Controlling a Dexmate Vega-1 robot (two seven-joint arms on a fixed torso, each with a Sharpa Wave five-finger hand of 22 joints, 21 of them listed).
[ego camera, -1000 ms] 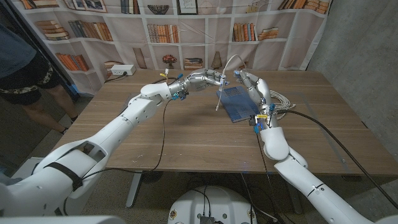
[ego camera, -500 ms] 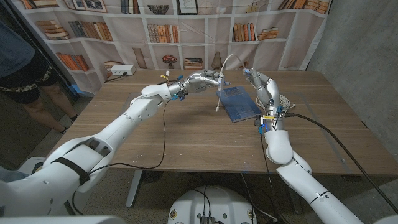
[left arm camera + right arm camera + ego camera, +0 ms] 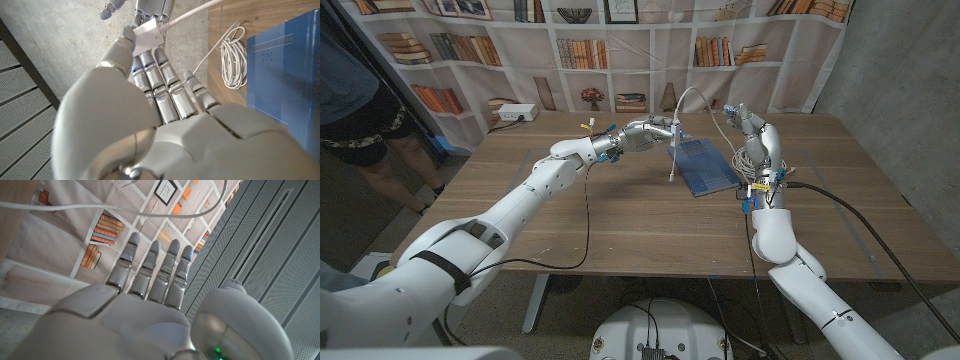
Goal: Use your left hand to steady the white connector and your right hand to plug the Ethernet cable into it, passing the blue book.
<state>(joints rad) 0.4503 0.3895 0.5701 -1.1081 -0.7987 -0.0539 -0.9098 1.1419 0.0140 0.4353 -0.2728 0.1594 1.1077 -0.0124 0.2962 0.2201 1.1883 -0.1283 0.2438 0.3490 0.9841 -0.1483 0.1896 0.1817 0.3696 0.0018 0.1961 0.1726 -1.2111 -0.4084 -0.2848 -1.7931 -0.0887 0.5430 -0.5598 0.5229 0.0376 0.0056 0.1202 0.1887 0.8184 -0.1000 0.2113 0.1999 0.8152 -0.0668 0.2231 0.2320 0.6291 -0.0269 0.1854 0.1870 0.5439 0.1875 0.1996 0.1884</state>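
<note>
Looking down from the head camera first: the left hand was raised above the table, pinching the white connector at the far edge of the blue book. The Ethernet cable arced up from that connector and over toward the right hand, which stood upright just beyond the book with fingers apart and nothing in them that I could see. A coil of white cable lay on the wood right beside that hand.

Left wrist view: the connector was a small white plastic block gripped at the fingertips, with the cable running out of it. The coil sat by the book.

Right wrist view: the right hand had its fingers straight and free, and a cable crossed beyond them.

My guess on handling (just from looks): the connector is light, rigid and a bit slick, so squeeze its flat sides. The cable is floppy and springy, so I'd take it close behind the plug, not mid-span. I could spot the plug end itself, hanging below the left hand in the head view.
</note>
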